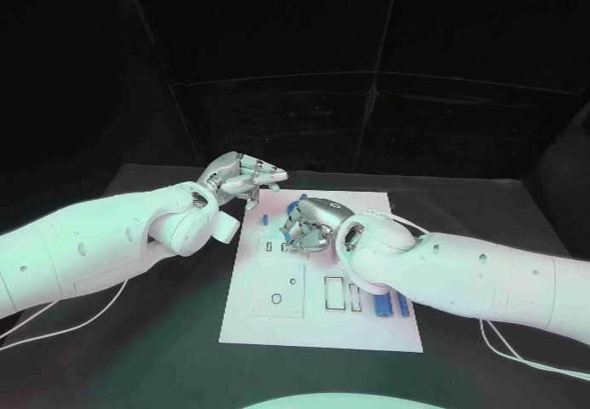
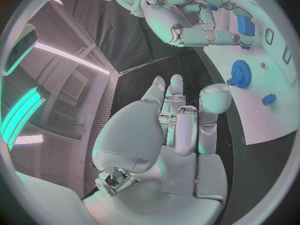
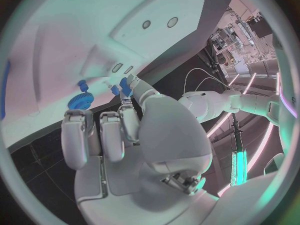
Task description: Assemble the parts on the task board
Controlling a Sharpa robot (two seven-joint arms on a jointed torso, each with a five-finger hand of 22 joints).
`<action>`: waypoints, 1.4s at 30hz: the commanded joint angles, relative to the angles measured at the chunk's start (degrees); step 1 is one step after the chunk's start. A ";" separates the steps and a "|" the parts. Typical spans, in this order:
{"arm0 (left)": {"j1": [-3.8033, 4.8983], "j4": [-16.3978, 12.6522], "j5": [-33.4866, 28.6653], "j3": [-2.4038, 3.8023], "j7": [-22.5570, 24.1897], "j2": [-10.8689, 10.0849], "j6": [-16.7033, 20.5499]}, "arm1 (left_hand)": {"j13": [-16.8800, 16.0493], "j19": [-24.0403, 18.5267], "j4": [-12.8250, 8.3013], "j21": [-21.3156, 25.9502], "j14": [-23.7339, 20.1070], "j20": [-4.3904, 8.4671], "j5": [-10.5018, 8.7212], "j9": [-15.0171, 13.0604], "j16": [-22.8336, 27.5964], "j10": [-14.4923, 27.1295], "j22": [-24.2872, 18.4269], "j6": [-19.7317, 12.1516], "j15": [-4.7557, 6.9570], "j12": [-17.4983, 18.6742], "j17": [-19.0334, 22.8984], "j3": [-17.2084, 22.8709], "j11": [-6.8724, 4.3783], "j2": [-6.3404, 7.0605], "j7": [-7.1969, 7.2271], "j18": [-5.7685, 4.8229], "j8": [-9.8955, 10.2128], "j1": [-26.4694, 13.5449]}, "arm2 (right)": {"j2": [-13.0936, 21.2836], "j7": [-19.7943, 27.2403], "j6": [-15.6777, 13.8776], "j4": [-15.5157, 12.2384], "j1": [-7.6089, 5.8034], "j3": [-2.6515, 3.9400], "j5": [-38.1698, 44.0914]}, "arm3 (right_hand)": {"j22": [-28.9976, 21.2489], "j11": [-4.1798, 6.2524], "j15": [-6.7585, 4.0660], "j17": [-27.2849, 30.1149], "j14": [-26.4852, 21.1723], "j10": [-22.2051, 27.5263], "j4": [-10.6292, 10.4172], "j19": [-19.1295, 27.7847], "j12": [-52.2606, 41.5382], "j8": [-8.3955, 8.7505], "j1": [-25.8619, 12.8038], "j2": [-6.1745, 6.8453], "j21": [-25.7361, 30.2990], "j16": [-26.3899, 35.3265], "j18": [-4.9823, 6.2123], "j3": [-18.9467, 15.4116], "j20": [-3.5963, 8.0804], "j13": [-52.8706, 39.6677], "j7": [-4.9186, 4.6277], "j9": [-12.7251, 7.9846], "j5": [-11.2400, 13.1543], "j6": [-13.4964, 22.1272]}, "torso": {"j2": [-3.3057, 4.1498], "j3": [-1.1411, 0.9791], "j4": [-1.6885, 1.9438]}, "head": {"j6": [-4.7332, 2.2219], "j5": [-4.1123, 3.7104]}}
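The white task board (image 1: 322,317) lies in the middle of the black table. My right hand (image 1: 308,223) is low over its far part, and its thumb and a finger pinch a small blue part (image 3: 124,87). A blue gear (image 3: 79,101) sits on the board just beside those fingers; the same gear (image 2: 240,74) shows in the left wrist view, with a small blue piece (image 2: 269,99) near it. My left hand (image 1: 241,180) hovers above the board's far left corner, its fingers (image 2: 178,116) stretched out and holding nothing. Two long blue parts (image 1: 392,304) lie near the board's right edge.
Rectangular slots (image 1: 336,292) and small holes (image 1: 277,299) mark the near half of the board. A small blue piece (image 1: 264,220) sits at the board's left side below my left hand. A white cable (image 1: 514,348) trails over the table at the right.
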State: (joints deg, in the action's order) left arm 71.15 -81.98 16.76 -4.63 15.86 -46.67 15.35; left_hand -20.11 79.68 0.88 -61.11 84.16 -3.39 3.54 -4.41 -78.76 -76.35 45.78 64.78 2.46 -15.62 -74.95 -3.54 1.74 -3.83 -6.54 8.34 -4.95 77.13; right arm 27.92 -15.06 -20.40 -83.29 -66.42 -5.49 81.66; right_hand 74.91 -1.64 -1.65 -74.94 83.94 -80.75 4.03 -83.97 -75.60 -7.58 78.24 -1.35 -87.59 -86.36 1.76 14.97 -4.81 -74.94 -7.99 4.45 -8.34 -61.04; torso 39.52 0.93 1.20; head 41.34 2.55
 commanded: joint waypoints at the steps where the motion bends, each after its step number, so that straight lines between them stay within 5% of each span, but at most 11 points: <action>1: 0.10 0.06 2.40 0.03 -0.83 0.24 -0.51 | -1.38 -0.84 0.34 -1.15 2.95 0.04 -0.14 -0.09 -0.74 0.75 1.17 -0.46 0.05 -1.46 -4.66 0.00 -0.13 0.24 -0.02 -1.15 -0.23 0.35 | -0.30 -0.73 0.88 0.43 0.37 -0.04 2.09 | 10.08 -0.15 -0.38 -6.74 4.34 0.26 -0.22 -1.94 -0.19 -1.35 -0.68 0.06 0.06 -0.04 -0.45 0.59 0.31 -0.65 1.49 0.74 -0.03 -1.92 | -0.04 0.00 -0.14 | 0.30 0.20; 14: 0.08 0.13 2.23 -0.06 -0.11 0.42 0.52 | -2.89 -1.60 0.79 -2.25 2.72 -0.12 -0.16 -0.13 -0.56 2.05 2.25 -0.55 -0.07 -2.87 -4.54 -0.27 0.05 0.44 -0.06 -1.19 -0.41 0.04 | -0.71 -1.26 1.85 1.61 1.63 -0.10 2.94 | 10.03 -0.18 -0.36 -6.72 4.34 0.25 -0.37 -1.89 -0.13 -1.26 -1.42 0.64 0.10 -0.02 -0.43 0.54 0.29 -0.64 1.45 0.66 0.12 -1.81 | 0.06 -0.03 -0.22 | 0.44 0.20; 42: 0.06 0.30 2.20 -0.17 -0.21 0.39 0.40 | -3.96 -1.58 0.99 -4.29 3.38 -0.21 -0.16 -0.18 -2.68 2.73 4.80 -0.60 -0.07 -4.04 -6.52 -0.40 0.02 0.49 -0.02 -1.47 -0.63 0.15 | -1.53 -1.77 4.74 4.86 1.99 -0.11 3.61 | 9.75 -0.40 -0.19 -6.59 4.32 0.50 -0.80 -1.65 0.28 -0.71 -2.72 1.63 0.27 0.07 -0.36 0.58 0.16 -0.36 1.18 0.31 1.56 -1.07 | 0.00 -0.02 -0.08 | 0.85 -0.14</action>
State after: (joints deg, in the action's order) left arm 71.13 -81.66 18.70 -4.83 15.45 -46.29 15.76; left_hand -24.02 78.46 1.58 -65.08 84.15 -3.57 3.54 -4.55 -81.20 -74.00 50.52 64.58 2.44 -19.33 -74.93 -3.93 1.84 -3.83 -6.74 7.51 -5.36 77.13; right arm 26.25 -15.85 -18.47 -78.76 -64.64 -5.32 84.59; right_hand 74.91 -1.85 -1.64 -74.91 83.94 -80.55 3.46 -83.96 -75.55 -8.22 75.94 -0.02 -87.59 -86.35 1.76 15.47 -4.82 -74.93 -7.96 4.88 -7.00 -61.03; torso 39.59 0.90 1.06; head 42.20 2.47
